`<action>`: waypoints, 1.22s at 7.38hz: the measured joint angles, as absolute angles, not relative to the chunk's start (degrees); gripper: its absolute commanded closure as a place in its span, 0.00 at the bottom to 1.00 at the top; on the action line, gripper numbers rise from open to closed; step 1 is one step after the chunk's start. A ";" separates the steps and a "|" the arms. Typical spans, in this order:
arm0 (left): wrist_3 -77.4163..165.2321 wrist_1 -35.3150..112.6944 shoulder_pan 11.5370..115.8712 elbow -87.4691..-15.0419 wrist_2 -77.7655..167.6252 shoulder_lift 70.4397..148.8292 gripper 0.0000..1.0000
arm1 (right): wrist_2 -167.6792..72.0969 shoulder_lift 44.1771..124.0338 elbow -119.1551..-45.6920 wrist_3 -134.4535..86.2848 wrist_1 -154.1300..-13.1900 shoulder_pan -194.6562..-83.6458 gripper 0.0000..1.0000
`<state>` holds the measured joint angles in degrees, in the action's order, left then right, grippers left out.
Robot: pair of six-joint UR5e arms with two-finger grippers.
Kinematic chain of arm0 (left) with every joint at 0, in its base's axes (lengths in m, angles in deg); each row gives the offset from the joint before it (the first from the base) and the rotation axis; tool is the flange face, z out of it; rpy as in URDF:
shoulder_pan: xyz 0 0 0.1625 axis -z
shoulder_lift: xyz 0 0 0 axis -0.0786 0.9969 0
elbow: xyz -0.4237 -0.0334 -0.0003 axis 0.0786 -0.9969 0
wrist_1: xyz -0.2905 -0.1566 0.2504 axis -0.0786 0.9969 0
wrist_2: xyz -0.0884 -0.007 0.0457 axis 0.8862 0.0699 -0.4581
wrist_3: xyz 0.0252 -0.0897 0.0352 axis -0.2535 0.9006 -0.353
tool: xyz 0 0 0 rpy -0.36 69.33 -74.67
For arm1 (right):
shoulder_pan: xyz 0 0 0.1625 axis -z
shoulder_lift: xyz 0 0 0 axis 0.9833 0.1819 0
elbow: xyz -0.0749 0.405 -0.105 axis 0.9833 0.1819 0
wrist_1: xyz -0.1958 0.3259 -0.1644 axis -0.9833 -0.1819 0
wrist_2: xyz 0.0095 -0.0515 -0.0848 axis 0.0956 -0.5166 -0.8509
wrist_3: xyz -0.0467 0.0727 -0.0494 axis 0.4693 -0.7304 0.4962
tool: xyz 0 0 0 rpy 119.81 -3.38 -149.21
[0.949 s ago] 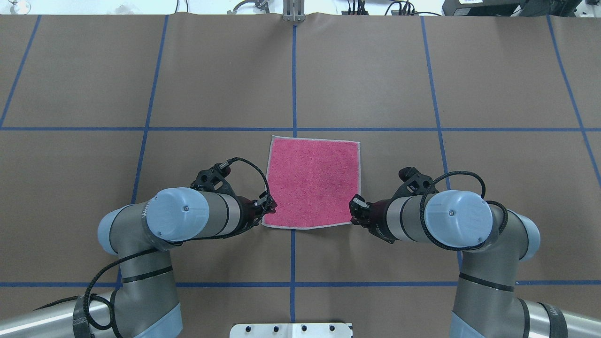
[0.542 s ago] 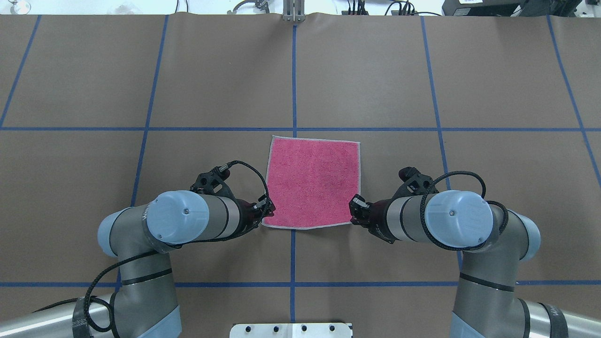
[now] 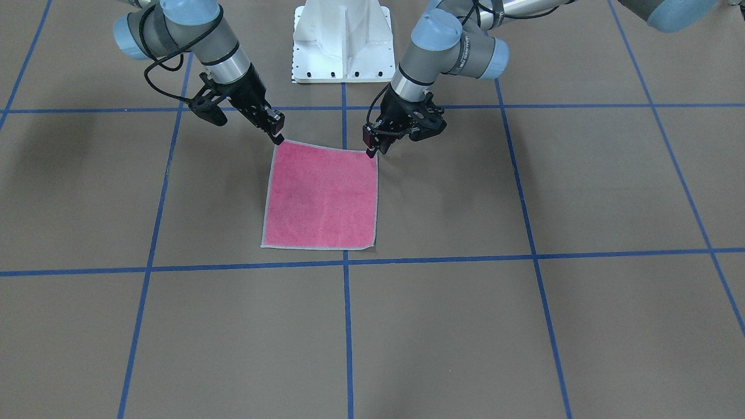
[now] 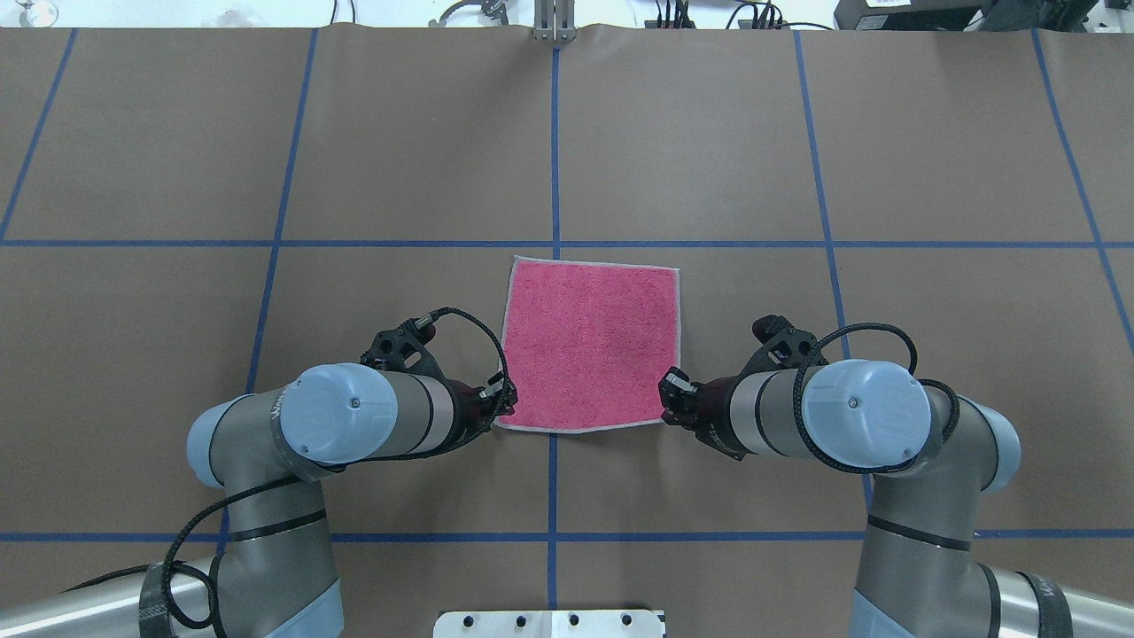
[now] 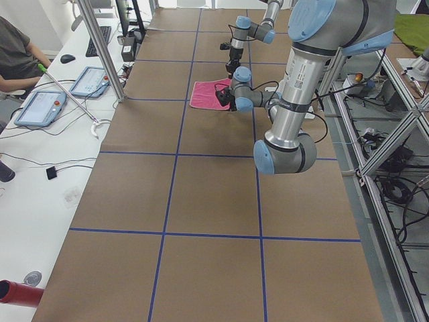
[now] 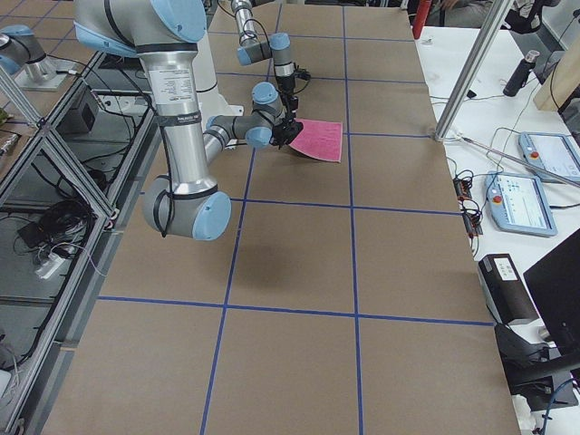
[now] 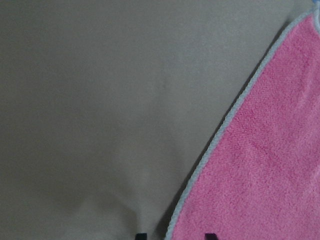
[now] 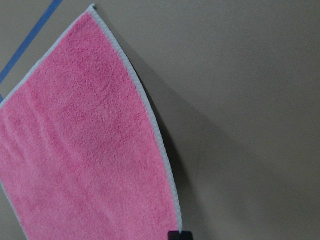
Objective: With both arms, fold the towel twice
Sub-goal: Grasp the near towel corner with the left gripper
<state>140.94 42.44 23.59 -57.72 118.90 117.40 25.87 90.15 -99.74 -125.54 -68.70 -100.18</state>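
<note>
Bright, even overhead lighting. Soft, diffuse shadows on the table (image 3: pixel 524 326). Exterior views sharp. Wrist views softer, slightly grainy; towel (image 8: pixel 90 150) edge throws a dark shadow in right wrist view.

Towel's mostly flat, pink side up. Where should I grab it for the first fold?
Pinch the towel at its two robot-side corners, with the left gripper and right gripper each coming in from its own side. It lies mostly flat, its near right corner held up by the right gripper, with those corners nearest the grippers.

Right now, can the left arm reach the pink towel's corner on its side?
Probably yes. The left end effector sits at the towel's near corner, fingertips apart on either side of the stitched edge in the wrist view; nothing blocks it.
</note>
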 measured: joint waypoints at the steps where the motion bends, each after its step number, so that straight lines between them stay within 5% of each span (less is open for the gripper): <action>1: 140.95 42.46 23.58 -57.70 118.92 117.41 0.65 | 25.87 90.15 -99.78 -125.54 -68.70 -100.20 1.00; 5: 140.95 42.47 23.26 -57.67 118.93 117.33 0.68 | 25.87 90.13 -99.82 -125.53 -68.70 -100.25 1.00; 9: 140.90 42.47 23.15 -57.67 118.93 117.34 0.85 | 25.87 90.14 -99.82 -125.53 -68.70 -100.26 1.00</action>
<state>140.90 42.47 23.15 -57.67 118.93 117.34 25.87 90.14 -99.82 -125.53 -68.70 -100.26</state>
